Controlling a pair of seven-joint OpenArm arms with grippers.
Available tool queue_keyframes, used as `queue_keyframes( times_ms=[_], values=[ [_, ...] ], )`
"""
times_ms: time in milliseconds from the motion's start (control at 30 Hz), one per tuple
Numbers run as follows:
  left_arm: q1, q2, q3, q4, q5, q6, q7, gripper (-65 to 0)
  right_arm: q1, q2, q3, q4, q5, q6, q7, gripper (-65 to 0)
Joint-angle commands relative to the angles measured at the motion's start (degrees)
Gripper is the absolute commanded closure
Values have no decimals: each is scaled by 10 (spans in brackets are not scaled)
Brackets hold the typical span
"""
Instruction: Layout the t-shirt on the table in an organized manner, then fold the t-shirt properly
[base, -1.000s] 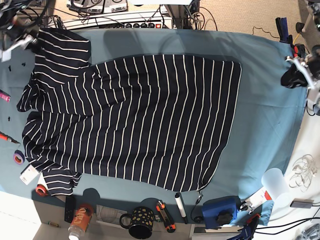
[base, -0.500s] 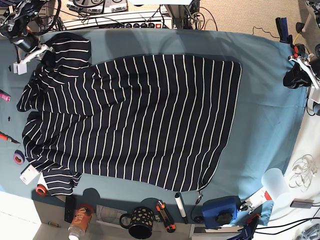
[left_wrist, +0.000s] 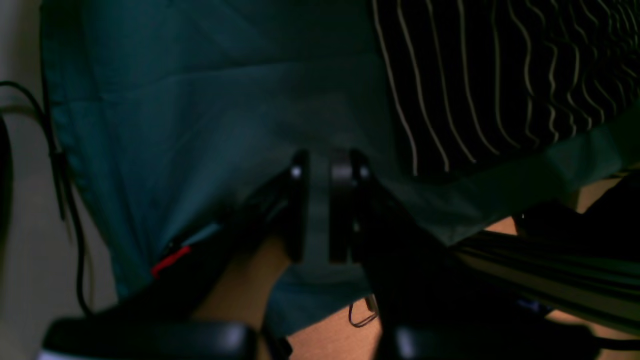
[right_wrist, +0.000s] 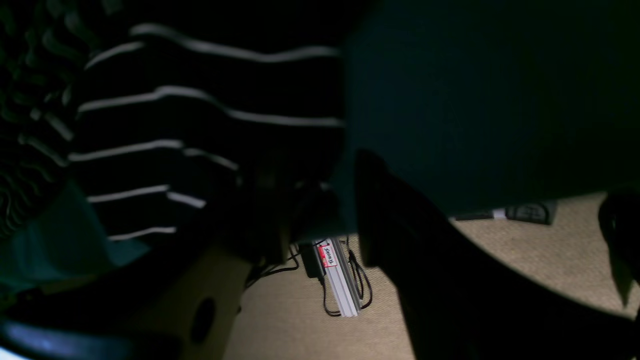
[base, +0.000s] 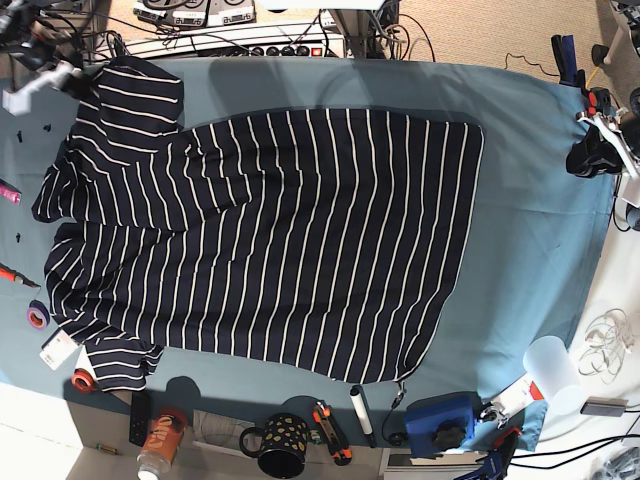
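1. Left wrist view: the left gripper (left_wrist: 320, 172) hangs over the teal table (left_wrist: 200, 125), near the cloth's edge. Its two black fingers (left_wrist: 296, 200) stand close together with only a narrow gap between them, and nothing is in that gap. The striped t-shirt (left_wrist: 500, 75) lies in the upper right of this view, apart from the gripper. A thin black cable (left_wrist: 60, 175) runs down beside the left edge of the cloth.

2. Right wrist view: this picture is very dark. The t-shirt (right_wrist: 200, 120) fills the upper left, with white stripes on dark fabric; it lies beside bare teal table (right_wrist: 475, 100). One black finger (right_wrist: 372, 210) of the right gripper (right_wrist: 320, 200) is clear, and the other side is lost in shadow against the shirt. I cannot tell whether the jaws are closed on the fabric or only near it. Below the table edge, a grey power strip (right_wrist: 337, 280) with cables lies on the beige floor.

3. Base view: the t-shirt (base: 280, 240) lies spread flat on the table (base: 540, 250), with the hem toward the right of the picture and the sleeves toward the left. The right gripper (base: 62, 75) is at the upper left corner, just beside the upper sleeve; the picture is too small to show contact. The left gripper (base: 592, 155) is at the right edge, well apart from the shirt. A dark mug (base: 282, 445) with dots stands at the lower edge.
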Motion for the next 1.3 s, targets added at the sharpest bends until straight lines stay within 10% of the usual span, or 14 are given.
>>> queue_keyframes(
  times_ms=[0, 200, 600, 933, 1267],
  values=[
    [-1, -12, -5, 8, -12, -2, -15, -65, -2, 18, 1, 6, 18, 1, 2, -218],
    [-1, -12, -5, 8, -11, -11, -19, -65, -37, 53, 1, 6, 129, 1, 2, -292],
    [-2, -10, -5, 8, -12, -10, -21, -65, -21, 42, 1, -61, 84, 1, 2, -292],
    [-2, 17, -5, 8, -13, -10, -32, -65, 23, 41, -6, -143, 179, 1, 2, -292],
    [-1, 22, -5, 8, -12, -10, -31, -65, 23, 38, -112, -143, 149, 1, 2, -292]
  ],
)
